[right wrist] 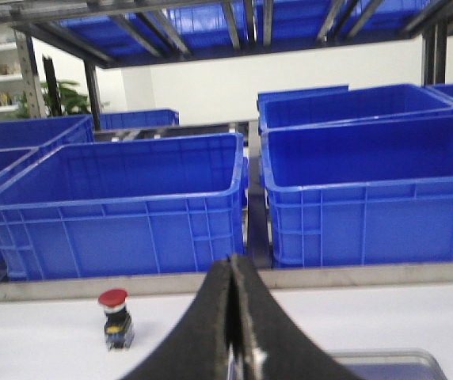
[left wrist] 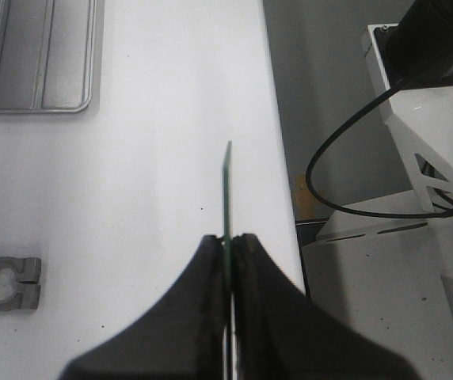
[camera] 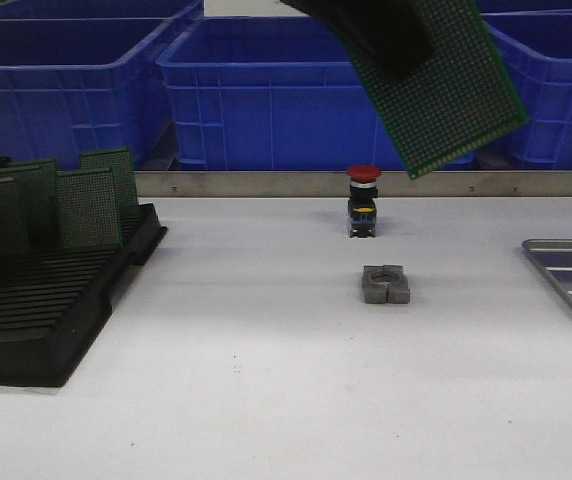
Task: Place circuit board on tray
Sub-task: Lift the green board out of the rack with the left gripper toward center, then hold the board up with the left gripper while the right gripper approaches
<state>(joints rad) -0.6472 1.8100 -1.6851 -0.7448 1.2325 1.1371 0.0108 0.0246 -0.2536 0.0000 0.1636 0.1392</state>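
My left gripper (camera: 399,52) is shut on a green perforated circuit board (camera: 456,90) and holds it tilted high in the air, above the table's right half. In the left wrist view the board (left wrist: 226,190) shows edge-on, pinched between the shut fingers of the gripper (left wrist: 229,240). The silver-grey ribbed tray (camera: 571,275) lies on the table at the far right, below and to the right of the board; it also shows in the left wrist view (left wrist: 32,55). My right gripper (right wrist: 233,261) is shut and empty above the table, with a corner of the tray (right wrist: 385,364) below it.
A black slotted rack (camera: 56,300) with several green boards (camera: 86,205) stands at the left. A red push button (camera: 363,200) and a grey metal clamp block (camera: 385,284) sit mid-table. Big blue bins (camera: 256,90) line the back. The table's edge (left wrist: 278,158) runs near the held board.
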